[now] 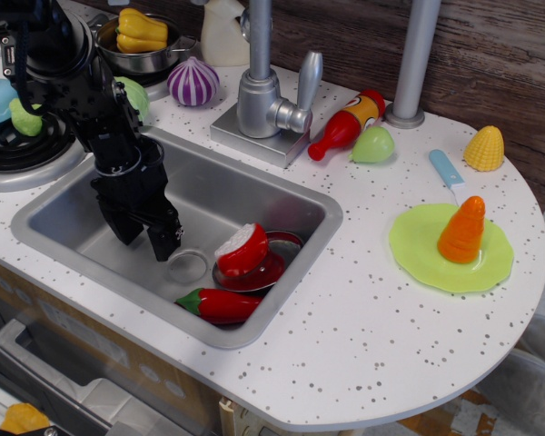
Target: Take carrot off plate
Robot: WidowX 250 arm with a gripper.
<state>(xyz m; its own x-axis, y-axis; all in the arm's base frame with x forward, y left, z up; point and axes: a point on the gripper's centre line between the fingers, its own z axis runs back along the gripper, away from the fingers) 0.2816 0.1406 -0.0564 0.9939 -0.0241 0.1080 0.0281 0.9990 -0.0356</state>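
The orange ribbed carrot [462, 230] stands upright on the lime-green plate [436, 263] on the right side of the counter. My gripper [146, 238] hangs low inside the sink at the left, far from the plate. Its two black fingers [164, 241] point down, are spread apart and hold nothing.
The steel sink [82, 209] holds a dark red dish [272, 268], a red-and-white toy [242, 249] and a red pepper [220, 305]. A faucet [263, 91], ketchup bottle [347, 124], green pear-like toy [374, 145], blue-handled knife [447, 170] and corn cob [485, 148] lie behind the sink and the plate.
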